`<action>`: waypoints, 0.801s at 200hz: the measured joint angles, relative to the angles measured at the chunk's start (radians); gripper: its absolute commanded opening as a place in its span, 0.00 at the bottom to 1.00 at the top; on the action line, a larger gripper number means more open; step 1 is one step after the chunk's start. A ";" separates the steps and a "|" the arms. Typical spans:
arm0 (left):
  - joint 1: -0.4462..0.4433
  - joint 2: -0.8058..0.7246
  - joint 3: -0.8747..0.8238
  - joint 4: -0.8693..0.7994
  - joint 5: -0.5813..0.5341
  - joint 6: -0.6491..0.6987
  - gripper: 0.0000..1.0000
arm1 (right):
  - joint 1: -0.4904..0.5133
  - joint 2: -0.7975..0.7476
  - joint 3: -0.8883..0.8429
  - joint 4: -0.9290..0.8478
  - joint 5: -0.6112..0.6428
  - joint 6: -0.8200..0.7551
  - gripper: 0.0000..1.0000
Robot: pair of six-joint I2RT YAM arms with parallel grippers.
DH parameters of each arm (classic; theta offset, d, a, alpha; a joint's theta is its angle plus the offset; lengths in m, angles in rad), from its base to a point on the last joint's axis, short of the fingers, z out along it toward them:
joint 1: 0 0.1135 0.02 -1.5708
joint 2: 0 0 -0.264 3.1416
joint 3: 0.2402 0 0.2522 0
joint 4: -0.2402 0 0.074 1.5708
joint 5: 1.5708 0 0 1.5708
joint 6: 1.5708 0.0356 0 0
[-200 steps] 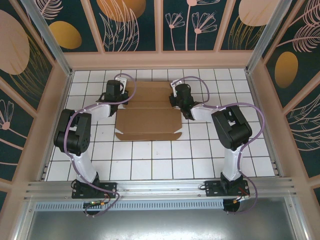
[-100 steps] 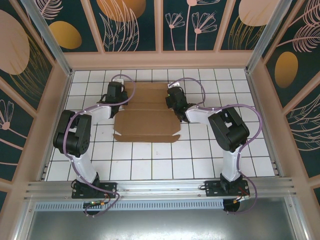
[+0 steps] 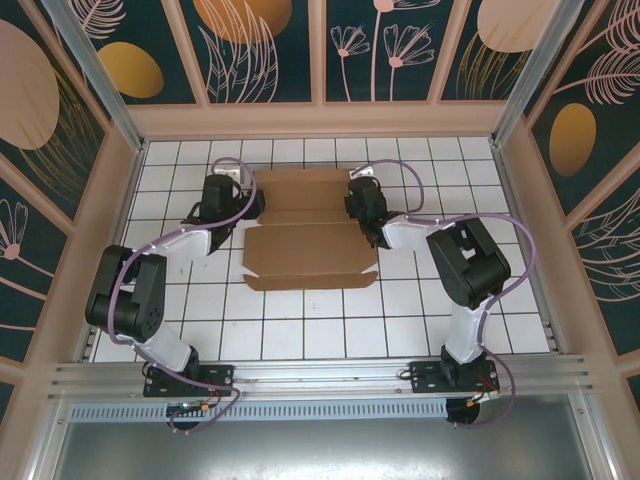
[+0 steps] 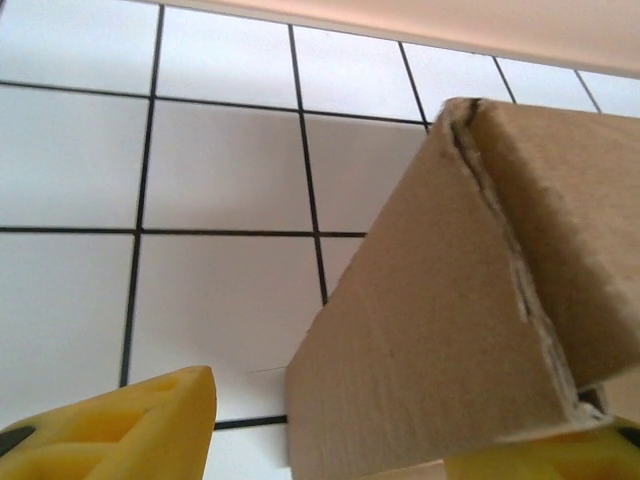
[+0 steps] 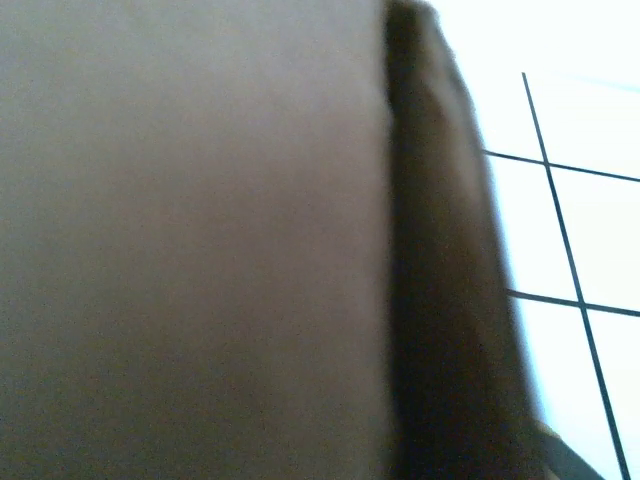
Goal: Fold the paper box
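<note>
Paper box (image 3: 310, 245) lengthwise near table's (image 3: 300, 335) far edge. Left pincer (image 3: 245, 203) agape round left flap, gripping nothing. Right pincer (image 3: 352, 205) at right end, state not tellable.

Overhead cam; wrist cams near box (image 3: 310, 250)

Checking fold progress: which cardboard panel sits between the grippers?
The far panel of the paper box; left gripper and right gripper flank it, while the near panel lies untouched.
</note>
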 measured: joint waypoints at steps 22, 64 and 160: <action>0.000 -0.028 -0.025 0.008 0.048 -0.045 0.59 | 0.000 -0.006 -0.022 0.004 0.001 -0.010 0.45; 0.000 -0.163 -0.089 0.016 0.090 -0.104 0.59 | -0.001 -0.028 -0.069 0.041 -0.016 -0.023 0.56; 0.002 -0.364 -0.047 -0.043 0.119 -0.143 0.56 | -0.010 -0.283 -0.301 0.248 -0.211 -0.029 0.76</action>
